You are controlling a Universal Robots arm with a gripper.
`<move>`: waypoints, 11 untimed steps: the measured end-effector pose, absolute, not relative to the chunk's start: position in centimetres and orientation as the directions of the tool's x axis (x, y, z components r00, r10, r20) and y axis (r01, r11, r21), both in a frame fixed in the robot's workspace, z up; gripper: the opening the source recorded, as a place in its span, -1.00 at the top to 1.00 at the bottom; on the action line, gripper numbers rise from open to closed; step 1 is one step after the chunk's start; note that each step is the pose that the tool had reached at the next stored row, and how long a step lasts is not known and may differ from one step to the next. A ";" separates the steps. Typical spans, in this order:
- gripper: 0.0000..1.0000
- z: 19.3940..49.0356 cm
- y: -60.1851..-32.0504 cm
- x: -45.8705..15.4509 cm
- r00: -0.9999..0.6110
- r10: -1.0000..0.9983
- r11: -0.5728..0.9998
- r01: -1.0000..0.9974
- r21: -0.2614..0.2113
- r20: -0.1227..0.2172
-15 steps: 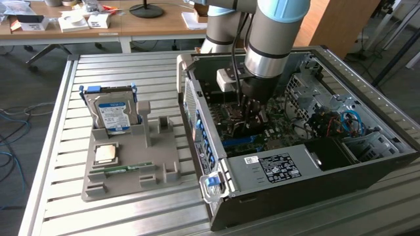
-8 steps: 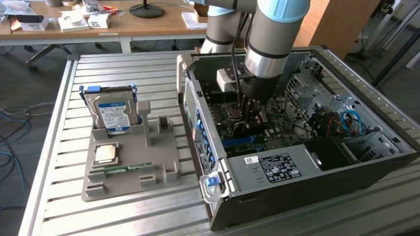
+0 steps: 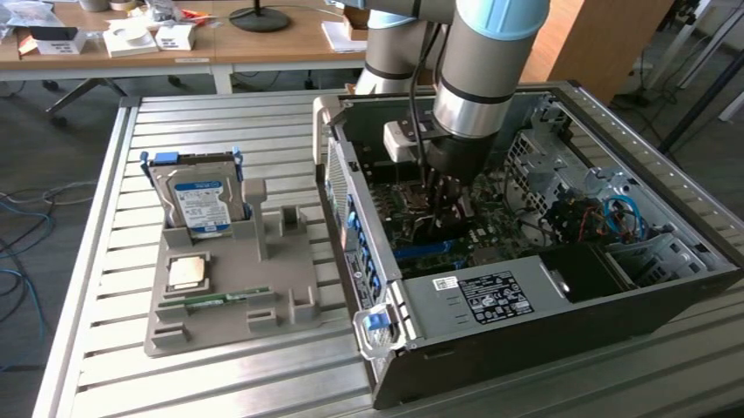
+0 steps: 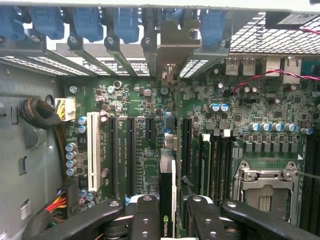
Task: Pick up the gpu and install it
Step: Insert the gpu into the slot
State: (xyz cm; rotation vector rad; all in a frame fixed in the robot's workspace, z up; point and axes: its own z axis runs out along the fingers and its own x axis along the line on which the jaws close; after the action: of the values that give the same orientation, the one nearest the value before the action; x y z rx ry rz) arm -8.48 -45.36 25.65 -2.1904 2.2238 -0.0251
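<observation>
Exterior view: claw (image 4: pixel 170 205) is down inside the case (image 3: pixel 558 348), pinching the gpu (image 4: pixel 166 182) edge-on over the motherboard (image 4: pixel 145 100). Hard drive (image 3: pixel 200 202) sits at the case's nine o'clock.

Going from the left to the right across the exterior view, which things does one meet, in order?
hard drive, standing upright → the computer case, at its wall with the blue clips → the gripper down inside the case, shut on the gpu → blue cables towards the exterior view's right.
</observation>
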 end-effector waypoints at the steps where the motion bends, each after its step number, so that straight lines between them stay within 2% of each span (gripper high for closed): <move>1: 0.48 25.7 -45.4 -8.5 -0.021 -1.000 0.021 -0.999 -0.026 -0.003; 11: 0.48 25.7 -45.5 -8.5 -0.027 -1.000 0.027 -0.999 -0.026 -0.003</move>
State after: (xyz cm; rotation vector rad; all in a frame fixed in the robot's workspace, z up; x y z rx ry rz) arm -8.47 -45.48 25.65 -2.1769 2.2370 -0.0252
